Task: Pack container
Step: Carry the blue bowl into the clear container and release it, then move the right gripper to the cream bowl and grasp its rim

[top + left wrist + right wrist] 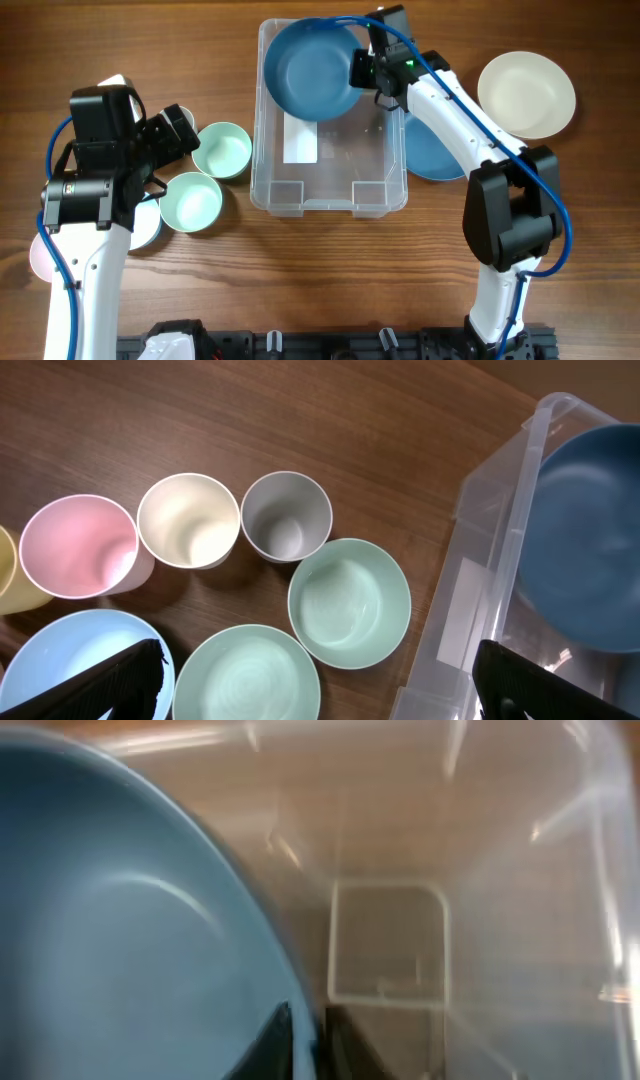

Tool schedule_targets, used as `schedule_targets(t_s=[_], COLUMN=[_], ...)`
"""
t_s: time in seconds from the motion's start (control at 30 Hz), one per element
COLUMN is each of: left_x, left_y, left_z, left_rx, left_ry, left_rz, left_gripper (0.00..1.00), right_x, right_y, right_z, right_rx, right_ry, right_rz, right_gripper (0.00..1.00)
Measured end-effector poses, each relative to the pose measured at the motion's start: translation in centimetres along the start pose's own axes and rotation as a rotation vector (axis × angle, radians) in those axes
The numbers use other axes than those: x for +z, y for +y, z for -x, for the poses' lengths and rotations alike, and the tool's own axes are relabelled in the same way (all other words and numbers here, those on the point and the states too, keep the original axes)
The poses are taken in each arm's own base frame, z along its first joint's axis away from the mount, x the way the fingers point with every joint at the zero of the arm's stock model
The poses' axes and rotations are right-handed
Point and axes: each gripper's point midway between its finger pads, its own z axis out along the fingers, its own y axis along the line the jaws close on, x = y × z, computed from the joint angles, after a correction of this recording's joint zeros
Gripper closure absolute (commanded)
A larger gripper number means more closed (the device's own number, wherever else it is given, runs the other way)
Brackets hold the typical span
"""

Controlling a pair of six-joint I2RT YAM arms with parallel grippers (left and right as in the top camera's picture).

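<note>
The clear plastic container (265,185) sits mid-table with a white label (300,138) on its base. My right gripper (365,70) is shut on the rim of a dark blue plate (312,68) and holds it tilted over the container's far end. The plate (110,940) fills the left of the right wrist view, pinched between the fingers (308,1040), with the container (500,920) behind. My left gripper (315,680) is open and empty, hovering over two mint green bowls (350,600) (247,675) left of the container (470,550).
A cream plate (527,94) lies at the right and a blue plate (432,150) beside the container, under the right arm. Pink (78,546), cream (188,520) and grey (286,515) cups and a light blue plate (70,660) stand left.
</note>
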Motion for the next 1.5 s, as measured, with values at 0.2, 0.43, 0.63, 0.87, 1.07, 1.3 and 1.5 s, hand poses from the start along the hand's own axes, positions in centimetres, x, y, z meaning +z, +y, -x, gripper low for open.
schedule_targets(t_s=[0.2, 0.43, 0.63, 0.87, 1.07, 1.3, 1.5], left_x=[0.0, 0.0, 0.0, 0.0, 0.0, 0.0, 0.0], left_y=[0.0, 0.0, 0.0, 0.0, 0.0, 0.0, 0.0], left_z=[0.0, 0.0, 0.0, 0.0, 0.0, 0.0, 0.0], left_rx=[0.000, 0.000, 0.000, 0.000, 0.000, 0.000, 0.000], left_ry=[0.000, -0.001, 0.000, 0.000, 0.000, 0.000, 0.000], left_rz=[0.000, -0.001, 0.000, 0.000, 0.000, 0.000, 0.000], left_gripper=[0.00, 0.00, 0.00, 0.00, 0.00, 0.00, 0.00], right_x=[-0.4, -9.2, -20.8, -23.9, -18.9, -11.4, -9.3], right_y=[-0.5, -4.5, -15.7, -31.7, -37.8, -38.6, -39.2], right_z=[0.7, 5.1, 7.6, 1.8, -4.0, -8.6, -9.6], right_rx=[0.015, 0.089, 0.276, 0.581, 0.743, 0.789, 0.800], right_ry=[-0.017, -0.108, -0.207, -0.081, 0.097, 0.279, 0.298], right_rz=[-0.005, -0.056, -0.230, -0.488, -0.478, -0.417, -0.408], right_gripper=[0.64, 0.53, 0.36, 0.29, 0.32, 0.36, 0.55])
